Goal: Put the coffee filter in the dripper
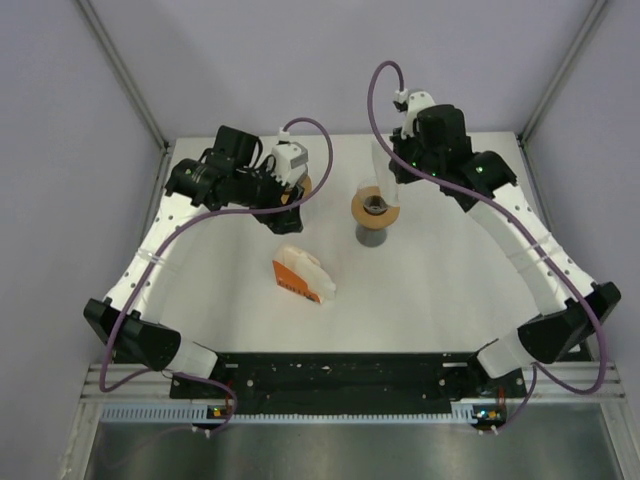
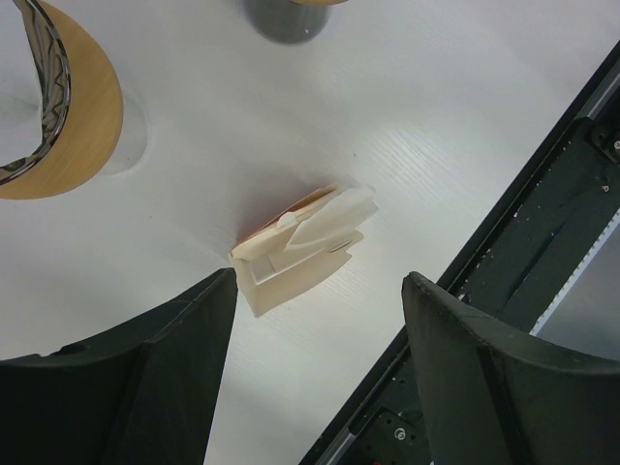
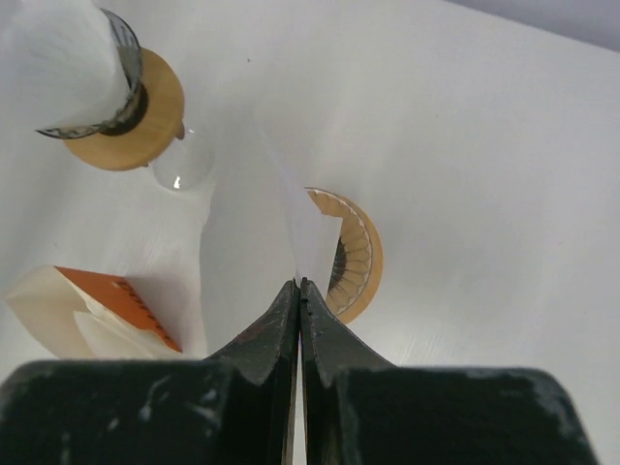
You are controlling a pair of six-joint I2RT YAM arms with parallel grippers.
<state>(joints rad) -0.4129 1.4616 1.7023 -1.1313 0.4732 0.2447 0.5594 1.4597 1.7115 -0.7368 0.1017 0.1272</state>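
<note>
The dripper (image 1: 375,206), a wood-rimmed cone with a dark ribbed inside, sits on a grey cup at the table's middle. My right gripper (image 1: 395,170) hangs just behind and above it, shut on a white paper coffee filter (image 1: 381,160). In the right wrist view the shut gripper (image 3: 300,283) pinches the filter (image 3: 302,223) edge-on, and the filter hides the left half of the dripper (image 3: 354,257) below. My left gripper (image 1: 278,215) is open and empty at the left; in its wrist view (image 2: 320,281) it hovers above the filter box.
An orange and white filter box (image 1: 303,276) lies open in front of the dripper, also in the left wrist view (image 2: 302,247). A glass dripper with a wooden collar (image 1: 300,185) stands by the left gripper. The black base rail (image 1: 340,375) runs along the near edge.
</note>
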